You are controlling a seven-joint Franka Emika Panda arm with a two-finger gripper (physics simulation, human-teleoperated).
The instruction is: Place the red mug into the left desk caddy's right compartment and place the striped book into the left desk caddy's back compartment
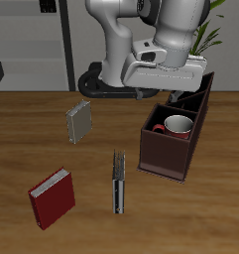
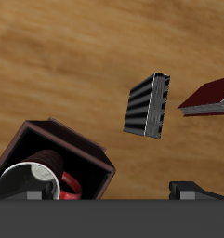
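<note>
The red mug (image 1: 177,125) sits inside the left desk caddy (image 1: 161,159), in a squarish part of the box. It stands upright and you can see its white inside. In the wrist view the red mug (image 2: 34,177) shows its loop handle, and the dark brown walls of the left desk caddy (image 2: 81,147) go all around it.

The hand (image 1: 169,91) hangs near the left desk caddy's edge, not straight over the mug. It does not touch the mug. The wrist view shows the fingers far apart, so I can tell the hand is spread open. It does not look like it holds anything.

The striped book (image 1: 118,182) lies on the wooden surface (image 1: 22,139), away from the left desk caddy and nearer the surface's front edge than the caddy's middle. It is well apart from the hand. In the wrist view the striped book (image 2: 148,106) shows dark and pale stripes.

A grey book (image 1: 79,122) stands farther from the left desk caddy than the striped book. A red book (image 1: 54,197) lies farthest from the left desk caddy, near the front edge.

No words or labels can be read on anything.
</note>
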